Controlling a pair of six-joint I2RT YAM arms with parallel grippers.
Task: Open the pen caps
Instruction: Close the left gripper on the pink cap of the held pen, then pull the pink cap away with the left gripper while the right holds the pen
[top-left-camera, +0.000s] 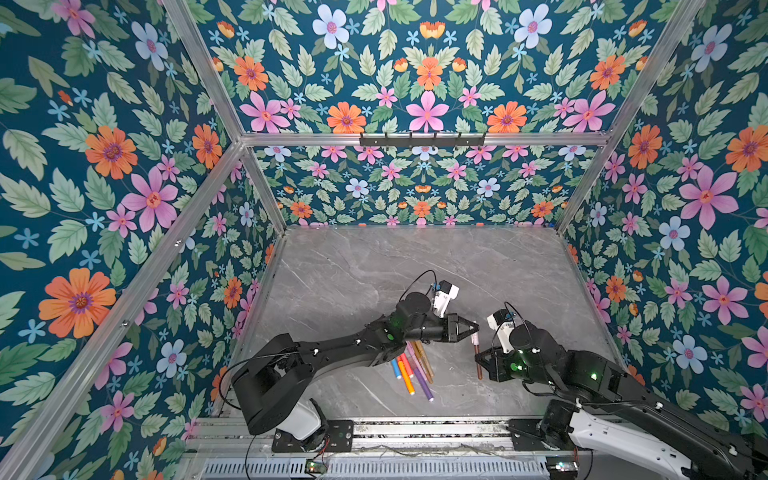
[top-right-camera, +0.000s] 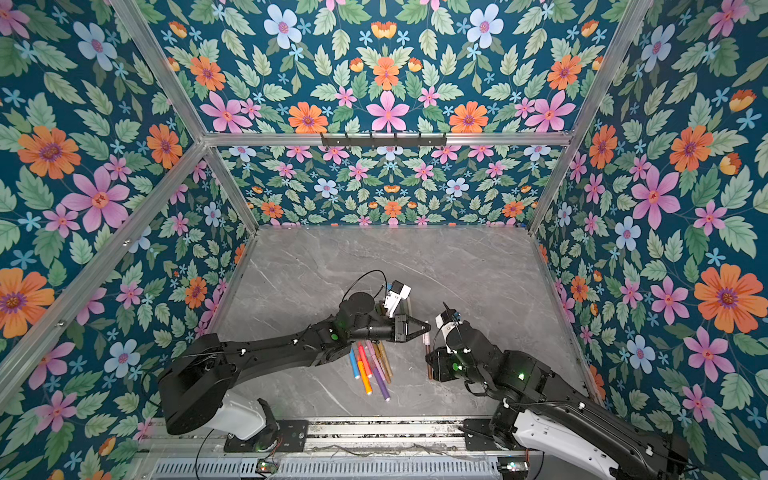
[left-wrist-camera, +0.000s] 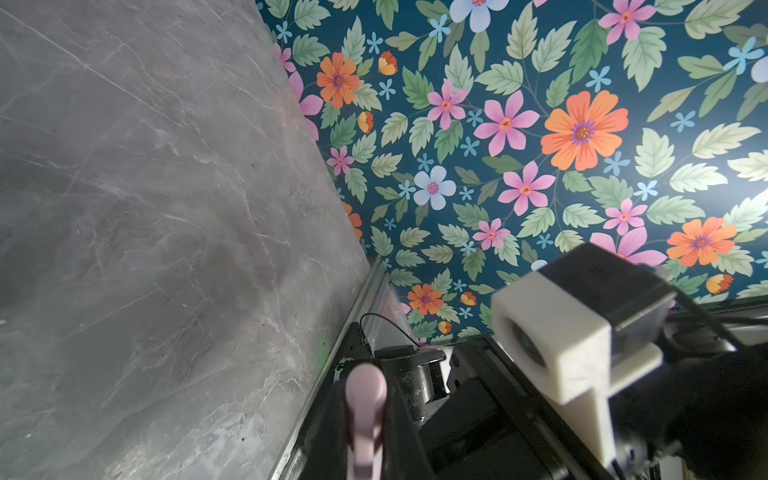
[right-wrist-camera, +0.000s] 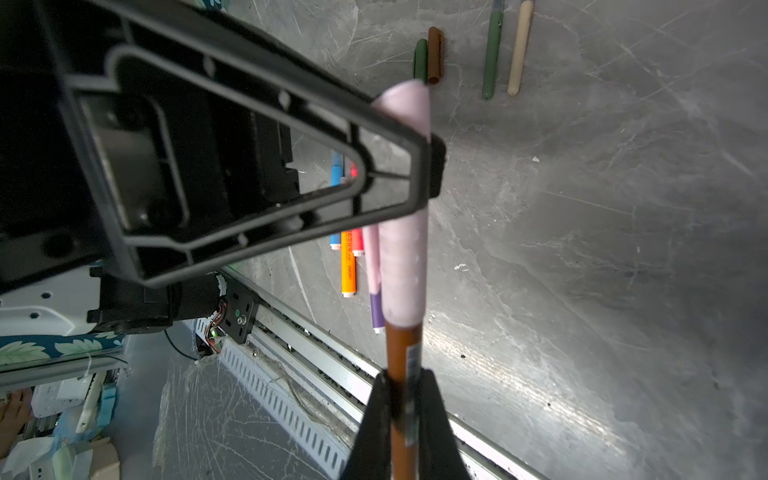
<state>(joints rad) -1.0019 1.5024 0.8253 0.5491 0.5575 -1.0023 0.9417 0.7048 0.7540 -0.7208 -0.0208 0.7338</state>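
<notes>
L gripper (top-left-camera: 473, 328) is clamped shut on the pink cap (right-wrist-camera: 405, 257), jaws biting across it near the closed end. The cap's not yet off and sits on the brown pen (right-wrist-camera: 398, 349). R gripper (right-wrist-camera: 401, 392) is closed on that pen's barrel, w/ a short bare stretch of barrel between its jaws and the cap's rim.

In both top views the pen runs approx 12–6 w/ the cap at the 12 end. L gripper reaches in from 9 o'clock; R gripper sits at 6 o'clock of the cap.

The pile of pens (top-left-camera: 409, 365) lies on the table (top-left-camera: 374, 270) at approx 8 o'clock of the cap, well apart from it.

Right wrist view: a loose olive cap (right-wrist-camera: 420, 60) and brown cap (right-wrist-camera: 435, 54) lie side by side, touching, on the table. A green pen body (right-wrist-camera: 493, 50) and tan pen body (right-wrist-camera: 519, 48) lie near them.
</notes>
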